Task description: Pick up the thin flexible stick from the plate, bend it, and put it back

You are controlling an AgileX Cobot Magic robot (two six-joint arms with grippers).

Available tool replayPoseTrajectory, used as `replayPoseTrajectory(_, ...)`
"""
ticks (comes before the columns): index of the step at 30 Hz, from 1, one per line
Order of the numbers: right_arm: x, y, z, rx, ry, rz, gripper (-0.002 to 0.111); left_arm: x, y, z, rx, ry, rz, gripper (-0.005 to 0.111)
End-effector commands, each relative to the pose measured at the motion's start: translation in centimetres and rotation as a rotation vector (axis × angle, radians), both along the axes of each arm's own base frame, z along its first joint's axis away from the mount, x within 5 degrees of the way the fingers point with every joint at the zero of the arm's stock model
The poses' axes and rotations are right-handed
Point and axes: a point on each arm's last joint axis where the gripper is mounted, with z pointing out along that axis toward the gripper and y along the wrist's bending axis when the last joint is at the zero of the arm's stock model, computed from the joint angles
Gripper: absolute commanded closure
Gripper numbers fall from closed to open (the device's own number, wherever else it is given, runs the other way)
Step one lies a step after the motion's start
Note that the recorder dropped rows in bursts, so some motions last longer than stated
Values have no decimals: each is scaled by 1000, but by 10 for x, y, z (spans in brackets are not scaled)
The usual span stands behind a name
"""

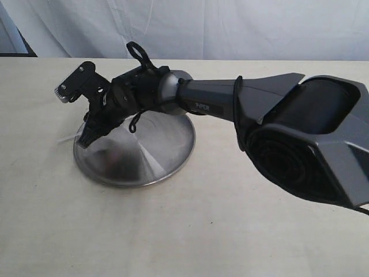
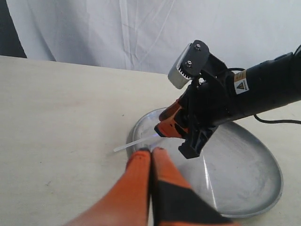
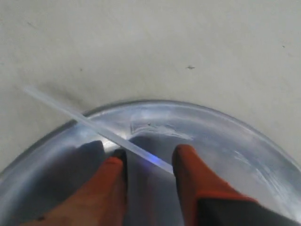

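Note:
The silver plate [image 1: 161,156] lies on the pale table. The thin whitish stick [image 1: 68,139] rests across the plate's left rim, one end poking out over the table. My right gripper [image 1: 86,140] reaches across to that rim and points down. In the right wrist view it is open [image 3: 148,157], and the stick [image 3: 94,127] passes between its orange fingers [image 3: 113,169], glinting blue over the plate [image 3: 211,127]. In the left wrist view my left gripper [image 2: 151,150] is shut and holds nothing. It hovers well above the table, back from the stick [image 2: 134,143], the plate [image 2: 244,179] and the right gripper [image 2: 163,125].
A white cloth [image 1: 190,26] hangs behind the table. The right arm's dark body [image 1: 300,133] fills the right side of the exterior view, and a cable [image 2: 277,121] trails from it. The left arm does not show in the exterior view.

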Motion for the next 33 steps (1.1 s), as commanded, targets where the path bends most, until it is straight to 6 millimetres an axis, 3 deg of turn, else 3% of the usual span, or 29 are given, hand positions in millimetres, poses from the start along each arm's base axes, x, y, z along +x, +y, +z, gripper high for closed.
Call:
replayPoseTrajectory(1,6,4,-2,134,-13,-74,72,-1,0,-1,0,-3,-4,107)
replayPoseTrajectory(5,10,6,-6,266,16,-190,73,-1,0,-1,0,-3,-4,107)
replayPoseTrajectory(8,10,6,-13,270,50,-214,84,-1,0,-1,0,-3,-4,107)
replayPoseTrajectory(11,6,4,-26,207,103,-208,101,-1,0,-1,0,-3,-4,107)
replayPoseTrajectory(13,3,2,-30,154,129,-195,107,-1,0,-1,0,-3,-4,107)
replayPoseTrajectory(18,-5,-9,-36,-82,226,-148,108,-1,0,-1,0,-3,-4,107)
replayPoseTrajectory(28,-14,-20,1,-208,291,-140,108,-1,0,-1,0,-3,-4,107)
replayPoseTrajectory(30,-12,-19,10,-184,255,-137,108,-1,0,-1,0,-3,-4,107)
replayPoseTrajectory(33,0,-9,25,-7,123,-166,108,-1,0,-1,0,-3,-4,107)
